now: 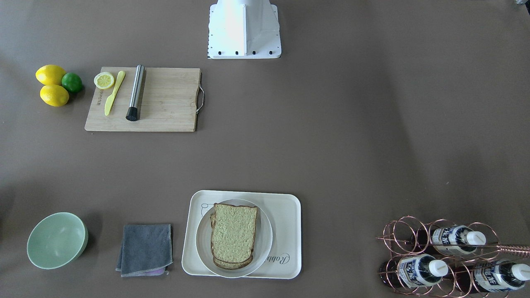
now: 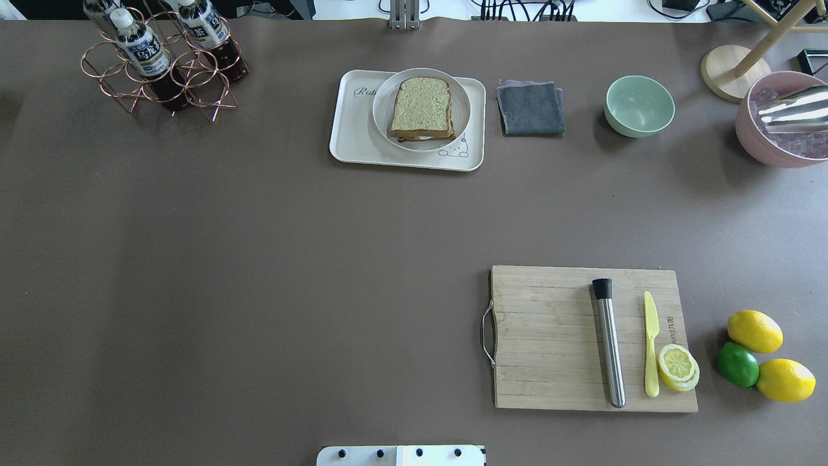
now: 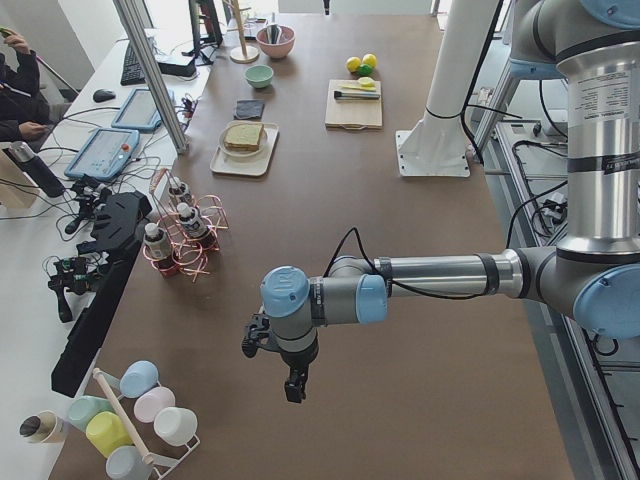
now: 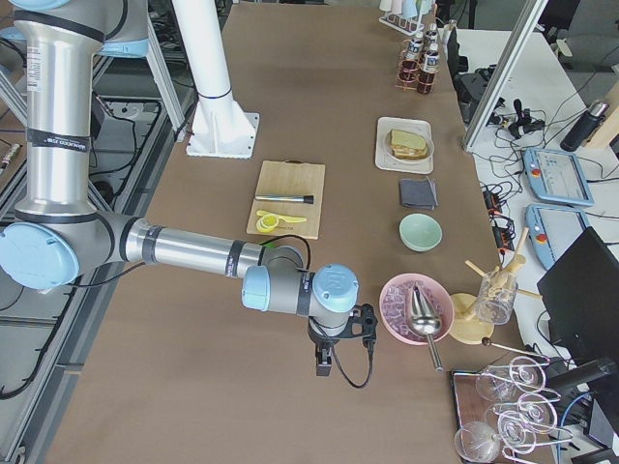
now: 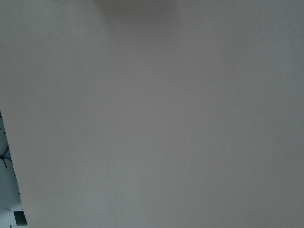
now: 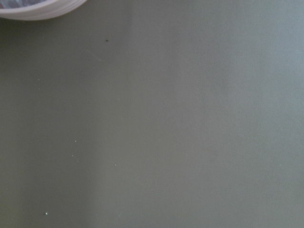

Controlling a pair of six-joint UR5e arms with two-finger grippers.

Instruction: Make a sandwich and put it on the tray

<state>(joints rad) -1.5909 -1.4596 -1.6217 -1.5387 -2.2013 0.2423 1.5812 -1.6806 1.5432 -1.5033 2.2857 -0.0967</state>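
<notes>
The sandwich (image 2: 422,107) lies as two stacked bread slices with dark crusts on a round white plate (image 2: 463,110), which rests on the cream tray (image 2: 352,133) at the table's far edge. It also shows as the sandwich (image 1: 234,236) on the tray (image 1: 287,215) in the front view. The egg is hidden between the slices. Both arms are far from it, out at the table's ends. The left gripper (image 3: 292,385) hangs over bare table, and so does the right gripper (image 4: 322,365) next to a pink bowl. Both are open.
A wooden cutting board (image 2: 550,336) carries a steel muddler (image 2: 609,343), a yellow knife (image 2: 651,343) and a cut lemon (image 2: 677,366). Lemons and a lime (image 2: 737,364) lie beside it. A grey cloth (image 2: 530,107), green bowl (image 2: 639,105), pink ice bowl (image 2: 779,123) and bottle rack (image 2: 165,61) line the far edge.
</notes>
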